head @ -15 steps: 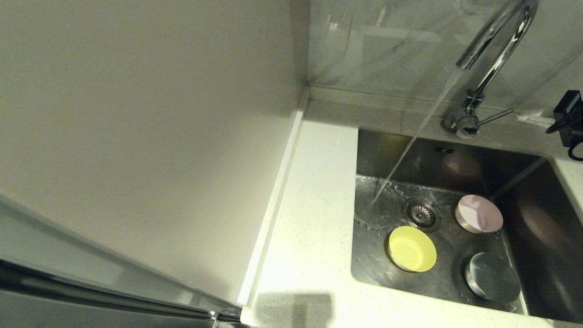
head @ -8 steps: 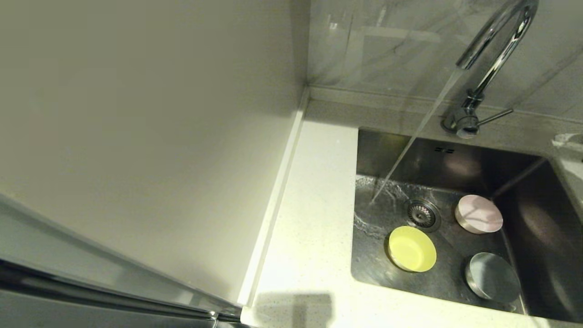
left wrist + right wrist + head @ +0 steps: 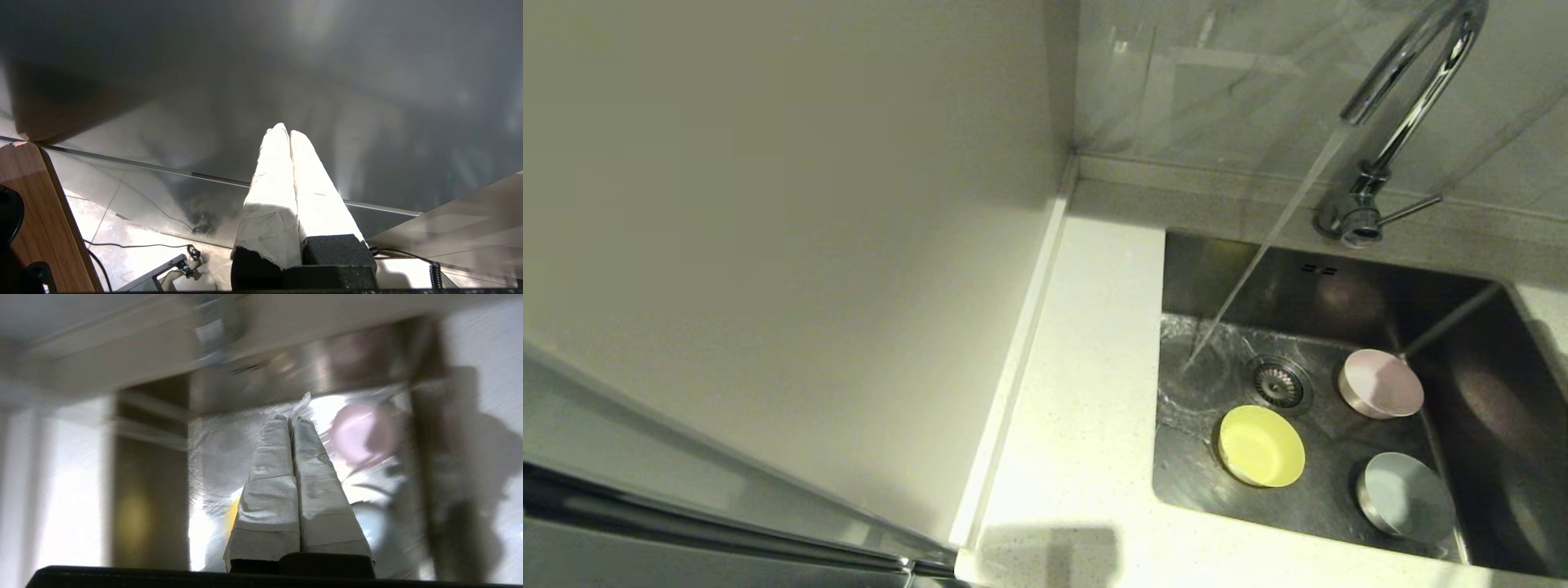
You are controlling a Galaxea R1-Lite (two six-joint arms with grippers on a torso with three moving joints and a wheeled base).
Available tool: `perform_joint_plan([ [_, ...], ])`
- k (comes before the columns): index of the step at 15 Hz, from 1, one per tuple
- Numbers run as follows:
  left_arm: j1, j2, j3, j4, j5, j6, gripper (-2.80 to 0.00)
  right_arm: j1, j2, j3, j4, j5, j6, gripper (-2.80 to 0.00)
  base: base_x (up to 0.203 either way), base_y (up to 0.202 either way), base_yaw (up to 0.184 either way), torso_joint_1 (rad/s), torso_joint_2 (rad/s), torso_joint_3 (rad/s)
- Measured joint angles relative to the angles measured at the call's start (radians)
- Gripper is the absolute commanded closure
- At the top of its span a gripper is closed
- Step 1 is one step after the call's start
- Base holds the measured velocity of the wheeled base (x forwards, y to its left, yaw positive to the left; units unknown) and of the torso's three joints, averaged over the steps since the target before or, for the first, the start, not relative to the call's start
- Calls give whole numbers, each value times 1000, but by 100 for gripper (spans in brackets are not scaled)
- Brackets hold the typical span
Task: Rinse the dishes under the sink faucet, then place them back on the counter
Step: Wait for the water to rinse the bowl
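Observation:
Three bowls lie in the steel sink [image 3: 1470,343]: a yellow bowl [image 3: 1262,446] near the drain [image 3: 1278,384], a pale pink bowl [image 3: 1382,383] to its right and a grey bowl [image 3: 1406,496] nearest me. The chrome faucet [image 3: 1409,90] runs, its stream landing left of the drain. Neither arm shows in the head view. My right gripper [image 3: 292,419] is shut and empty, held above the sink, with the pink bowl [image 3: 361,433], grey bowl [image 3: 374,528] and a sliver of the yellow bowl [image 3: 233,514] beyond it. My left gripper [image 3: 284,130] is shut and empty, parked away from the sink.
The white speckled counter [image 3: 1078,392] runs along the sink's left side and front, bounded on the left by an upright white panel [image 3: 768,245]. The faucet's thin lever [image 3: 1413,208] points right. A marbled backsplash [image 3: 1217,73] stands behind.
A second ago my right gripper's black body showed at the far right edge near the faucet lever; it has since left the head view. Water keeps flowing and the bowls stay put.

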Motion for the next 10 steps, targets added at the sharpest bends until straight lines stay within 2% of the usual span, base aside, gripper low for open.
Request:
perform_joint_plan([
  [3, 0, 0, 0, 0, 0, 0, 0, 201, -129, 1, 139, -8, 98, 0, 0, 0, 0, 0, 0, 0],
  [5, 0, 0, 0, 0, 0, 0, 0, 348, -187, -2, 254, -55, 151, 0, 0, 0, 0, 0, 0, 0],
  [7, 0, 0, 0, 0, 0, 0, 0, 482, -222, -3, 462, -116, 170, 0, 0, 0, 0, 0, 0, 0],
  [9, 0, 0, 0, 0, 0, 0, 0, 612, -254, -1, 714, -144, 179, 0, 0, 0, 0, 0, 0, 0],
  [10, 0, 0, 0, 0, 0, 0, 0, 650, -282, 8, 811, -153, 174, 0, 0, 0, 0, 0, 0, 0],
])
